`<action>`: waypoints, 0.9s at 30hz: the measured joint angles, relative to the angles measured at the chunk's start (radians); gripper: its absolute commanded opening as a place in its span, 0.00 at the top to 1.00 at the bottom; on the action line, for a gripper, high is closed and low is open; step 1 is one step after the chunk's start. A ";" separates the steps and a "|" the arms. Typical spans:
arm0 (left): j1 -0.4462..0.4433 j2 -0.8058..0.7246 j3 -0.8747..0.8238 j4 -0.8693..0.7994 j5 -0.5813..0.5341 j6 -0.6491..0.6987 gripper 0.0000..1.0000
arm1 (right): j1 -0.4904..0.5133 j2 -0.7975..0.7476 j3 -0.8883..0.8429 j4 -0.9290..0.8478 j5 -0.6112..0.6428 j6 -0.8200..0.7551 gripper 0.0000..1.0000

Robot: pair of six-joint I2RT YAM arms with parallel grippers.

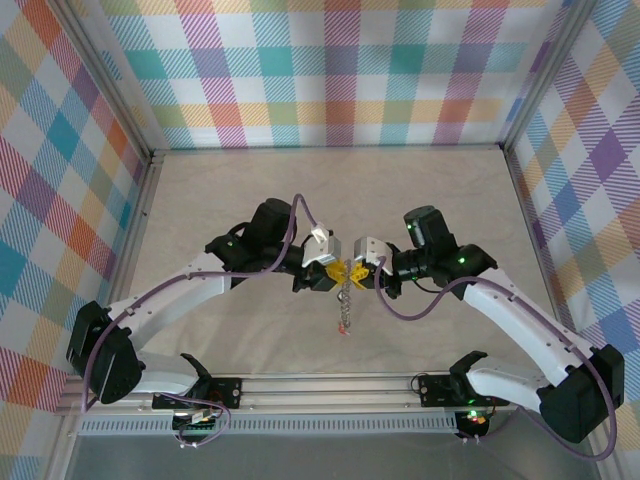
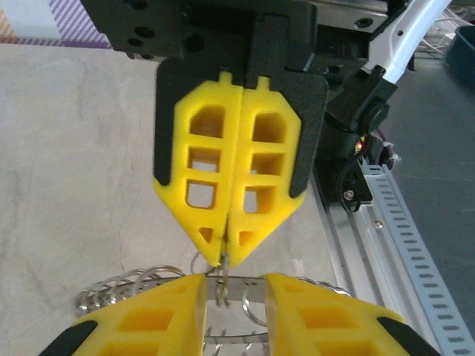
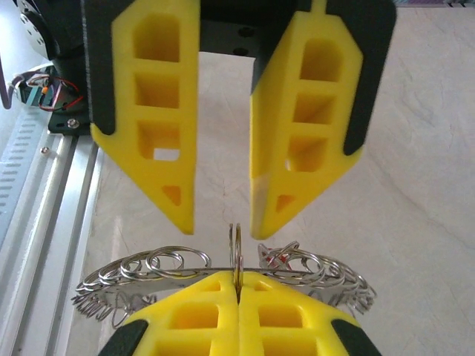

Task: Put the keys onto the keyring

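**A:** Item one, nearest the edge?

**B:** Aluminium rail (image 1: 330, 383) with both arm bases bolted to it. White arm links, purple cables (image 1: 400, 308), green lamps lit on the joints.

**A:** Item two, the grippers.

**B:** Left gripper (image 3: 224, 222): yellow fingers parted, a clear gap between them, nothing clamped. Right gripper (image 2: 225, 251): yellow fingers pressed flat together, nipping a thin ring of the keyring (image 3: 167, 265) edge-on at their very tips. The two grippers meet tip to tip over mid-table.

**A:** The keyring itself?

**B:** Silvery wire loops in a springy band. In the wrist views it runs crosswise just beside both sets of fingertips. From above it reads as a thin chain trailing from the grippers toward the rail. It hangs rather than lies flat.

**A:** Keys?

**B:** One red key head (image 3: 271, 258) among the loops, close to the right fingers. From above there is a red spot at the chain's near end. Both are too small to describe further.

**A:** Which view gives what?

**B:** The wrist views give the pinch and the separate loops. The overhead view gives the arms and the room.

**A:** Surface and room?

**B:** Table (image 1: 330, 180): beige, faintly mottled, metal-edged. Beyond it, walls (image 1: 330, 70) on three sides in pastel plaid.
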 measured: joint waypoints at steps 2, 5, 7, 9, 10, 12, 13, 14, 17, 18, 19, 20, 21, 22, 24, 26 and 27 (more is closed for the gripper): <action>0.000 0.002 0.000 -0.003 0.003 0.000 0.73 | 0.003 0.000 0.002 -0.002 0.008 -0.002 1.00; -0.005 0.013 0.006 -0.011 -0.008 0.000 0.79 | 0.006 0.000 0.004 -0.003 0.013 -0.002 1.00; -0.010 0.026 0.013 -0.026 -0.028 -0.001 0.84 | 0.008 0.001 0.004 -0.002 0.013 -0.002 1.00; -0.022 0.039 0.024 -0.034 -0.060 -0.005 0.88 | 0.011 0.005 0.005 -0.002 0.013 -0.002 1.00; -0.028 0.042 0.028 -0.037 -0.074 -0.007 0.91 | 0.013 0.008 0.006 0.000 0.013 -0.001 1.00; -0.038 0.043 0.039 -0.054 -0.103 -0.009 1.00 | 0.014 0.010 0.006 0.000 0.014 -0.001 1.00; -0.040 0.043 0.041 -0.056 -0.111 -0.007 1.00 | 0.014 0.010 0.007 0.001 0.018 -0.001 0.98; -0.041 0.043 0.043 -0.057 -0.117 -0.003 1.00 | 0.014 0.010 0.007 0.002 0.021 0.000 0.94; -0.042 0.043 0.043 -0.051 -0.126 -0.009 1.00 | 0.014 0.010 0.007 0.011 0.032 0.005 0.83; -0.042 0.041 0.042 -0.045 -0.127 -0.014 1.00 | 0.014 0.009 0.007 0.019 0.033 0.006 0.80; -0.041 0.039 0.037 -0.032 -0.127 -0.021 1.00 | 0.014 0.006 0.007 0.028 0.035 0.005 0.80; -0.037 0.034 0.026 -0.013 -0.125 -0.033 1.00 | 0.016 -0.001 0.007 0.035 0.037 0.005 0.78; -0.032 0.029 0.014 0.008 -0.117 -0.043 1.00 | 0.016 -0.011 0.006 0.040 0.040 0.006 0.78; -0.026 0.023 0.000 0.030 -0.107 -0.054 1.00 | 0.015 -0.025 0.005 0.046 0.043 0.006 0.78; -0.018 0.012 -0.023 0.061 -0.087 -0.068 1.00 | 0.014 -0.048 0.002 0.048 0.047 0.004 0.78; -0.012 0.002 -0.041 0.089 -0.064 -0.076 1.00 | 0.014 -0.062 0.002 0.047 0.048 -0.001 0.78; -0.009 -0.003 -0.047 0.100 -0.053 -0.079 1.00 | 0.012 -0.065 0.002 0.045 0.047 -0.002 0.79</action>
